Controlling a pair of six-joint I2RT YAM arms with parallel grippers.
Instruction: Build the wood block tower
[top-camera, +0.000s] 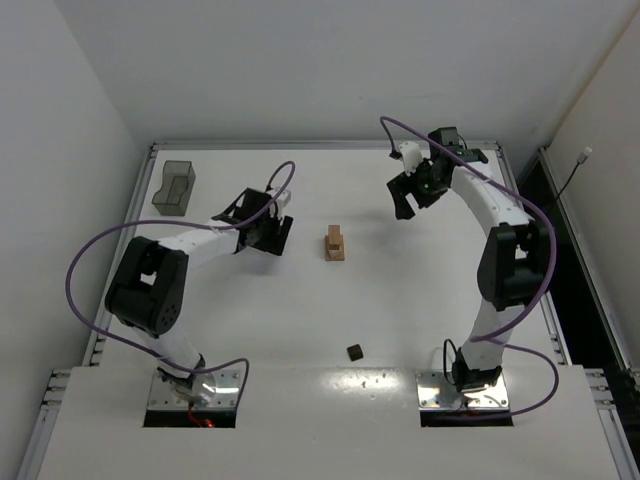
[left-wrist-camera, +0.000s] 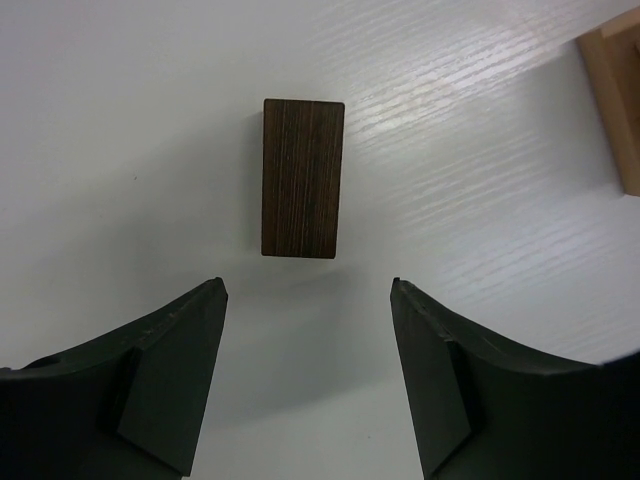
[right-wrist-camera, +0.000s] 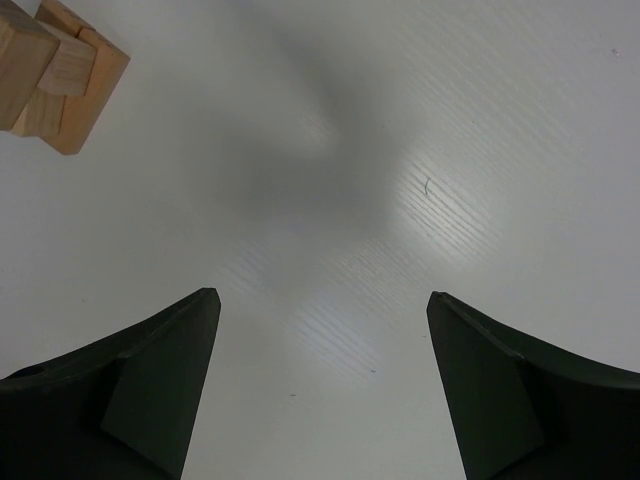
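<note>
Short tan wood block tower (top-camera: 335, 243)

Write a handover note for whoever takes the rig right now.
Left gripper: open, empty. A dark brown block lies flat on the table just beyond its fingertips, left of the tower.
Right gripper: open, empty, off to the tower's right.
Done: a short tan tower stands mid-table.
Left: stack the dark brown block, probably then the small dark cube near the arm bases.
</note>
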